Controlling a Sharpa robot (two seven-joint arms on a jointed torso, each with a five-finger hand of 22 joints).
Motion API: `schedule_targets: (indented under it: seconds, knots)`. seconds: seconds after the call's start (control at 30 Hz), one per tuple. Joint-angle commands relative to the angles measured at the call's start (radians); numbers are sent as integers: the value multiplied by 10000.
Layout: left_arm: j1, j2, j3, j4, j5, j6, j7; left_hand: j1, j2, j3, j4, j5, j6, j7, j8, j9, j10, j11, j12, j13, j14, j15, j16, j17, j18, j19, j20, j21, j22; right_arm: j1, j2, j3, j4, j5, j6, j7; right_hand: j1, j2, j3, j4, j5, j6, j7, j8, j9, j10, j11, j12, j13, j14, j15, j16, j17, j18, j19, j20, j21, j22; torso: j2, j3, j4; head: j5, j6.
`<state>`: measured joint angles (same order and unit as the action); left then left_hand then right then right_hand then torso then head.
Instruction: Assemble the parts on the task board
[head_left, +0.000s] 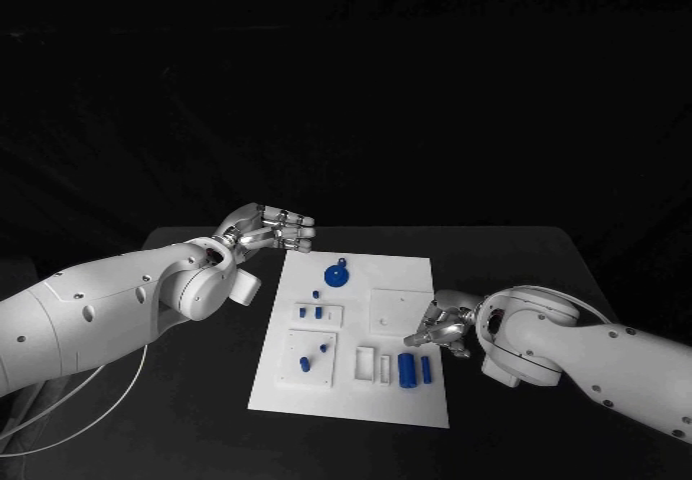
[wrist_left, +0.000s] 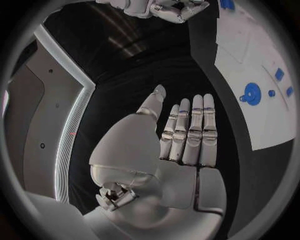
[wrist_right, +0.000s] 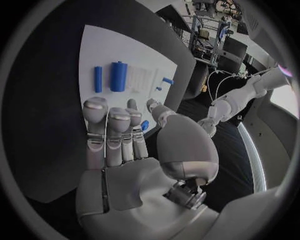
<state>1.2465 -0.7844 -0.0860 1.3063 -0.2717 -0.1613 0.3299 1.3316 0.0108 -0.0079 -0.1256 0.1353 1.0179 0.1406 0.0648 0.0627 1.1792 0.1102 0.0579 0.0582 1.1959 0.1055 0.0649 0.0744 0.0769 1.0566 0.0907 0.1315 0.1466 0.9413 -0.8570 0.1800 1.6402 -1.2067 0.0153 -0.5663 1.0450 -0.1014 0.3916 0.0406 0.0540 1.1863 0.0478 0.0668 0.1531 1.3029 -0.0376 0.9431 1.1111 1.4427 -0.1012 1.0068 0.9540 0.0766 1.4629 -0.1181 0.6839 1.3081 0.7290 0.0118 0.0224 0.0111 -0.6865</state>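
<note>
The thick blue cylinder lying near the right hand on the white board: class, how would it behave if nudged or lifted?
The blue cylinder lies on its side, so it would probably roll. It looks small, rigid plastic: likely light. Its smooth surface may slip.

I see a matt white task board (head_left: 411, 275), smooth blue plastic parts (head_left: 336, 276), a matt black counter (head_left: 519, 260), and shiny metal-looking hands (wrist_left: 181, 135).

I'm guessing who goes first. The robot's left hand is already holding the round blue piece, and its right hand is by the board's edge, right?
Not quite. The left hand holds nothing; the round blue piece lies on the board, as the head view shows. The right hand is by the board's edge.
</note>
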Motion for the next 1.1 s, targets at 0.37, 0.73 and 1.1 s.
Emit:
schedule_targets:
  seconds: [0.37,0.73,1.1]
  knots:
    - [-13,-51,6,194,-31,427,314,-338,-19,-1236,625,-412,179,-125,10,15,91,34,19,25,-446,156,-23,-73,-279,-269,134,-195,-277,3,239,-178,-494,422,1013,-1570,-346,-273,-252,710,-57,-79,81,-36,-164,87,33,-277,215,7,29,115,357,-207,489,-42,185,905,17,-49,-14,-97,-52]
    - [-13,18,6,238,-35,678,310,-351,-12,-1155,692,-354,215,-122,1,12,-257,115,7,17,-631,240,-36,-98,-192,-343,250,-312,-411,2,784,-667,-1065,452,799,-1600,-295,-345,-256,789,-57,-190,122,-29,-357,155,59,-499,499,51,48,4,559,-184,480,-20,210,903,29,-20,5,-125,-107]
    - [-14,41,4,253,-1,685,310,-367,-65,-1121,707,-348,135,-72,2,12,-355,153,8,18,-683,261,-34,-93,-156,-298,269,-322,-471,-15,1257,-856,-1469,449,653,-1581,-265,-442,-231,767,-57,-279,150,-26,-407,150,76,-636,572,67,60,-78,606,-174,474,-9,188,898,30,-25,-2,-65,-161]
